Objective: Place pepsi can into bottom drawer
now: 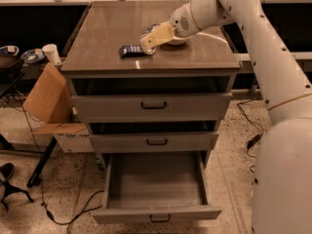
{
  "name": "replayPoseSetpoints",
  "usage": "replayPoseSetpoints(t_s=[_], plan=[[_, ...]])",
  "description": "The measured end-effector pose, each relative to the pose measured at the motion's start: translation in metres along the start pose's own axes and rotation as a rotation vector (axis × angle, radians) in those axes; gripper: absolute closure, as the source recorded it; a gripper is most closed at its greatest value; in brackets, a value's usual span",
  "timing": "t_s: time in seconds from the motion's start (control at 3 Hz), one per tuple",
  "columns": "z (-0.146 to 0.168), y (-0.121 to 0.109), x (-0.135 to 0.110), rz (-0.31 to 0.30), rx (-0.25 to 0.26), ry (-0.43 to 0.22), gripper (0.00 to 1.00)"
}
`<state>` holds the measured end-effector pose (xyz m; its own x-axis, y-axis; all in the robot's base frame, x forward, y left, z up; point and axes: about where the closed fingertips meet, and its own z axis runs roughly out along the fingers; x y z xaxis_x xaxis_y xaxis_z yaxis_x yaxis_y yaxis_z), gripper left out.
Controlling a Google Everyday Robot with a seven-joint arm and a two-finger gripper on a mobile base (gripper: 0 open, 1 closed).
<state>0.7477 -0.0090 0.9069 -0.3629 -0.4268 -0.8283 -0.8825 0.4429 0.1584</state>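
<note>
Item: pepsi can (152,29). We find it on the cabinet top (107,28), near the front edge and mostly hidden. Only a blue patch shows, at the upper edge of the gripper's tip, and the silver end below it.

Item: gripper (148,43). It is low over the top at the can, reaching in from the right. It is clamped on the can.

Item: dark snack packet (129,50). It lies flat, just left of the gripper.

Item: white bowl (178,41). It sits just behind the gripper's wrist.

Item: bottom drawer (156,213). It is pulled fully out, and we see its grey inside. The two drawers above it are shut.
</note>
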Motion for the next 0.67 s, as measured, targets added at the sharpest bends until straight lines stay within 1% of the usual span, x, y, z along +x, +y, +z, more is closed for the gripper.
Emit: replayPoseSetpoints(t_s=[0.33,0.67], plan=[[-0.0038,0.0028,0.0047,-0.077,-0.027,0.015,1.0],[-0.0033,0.0028,0.0045,-0.078,-0.026,0.015,1.0]])
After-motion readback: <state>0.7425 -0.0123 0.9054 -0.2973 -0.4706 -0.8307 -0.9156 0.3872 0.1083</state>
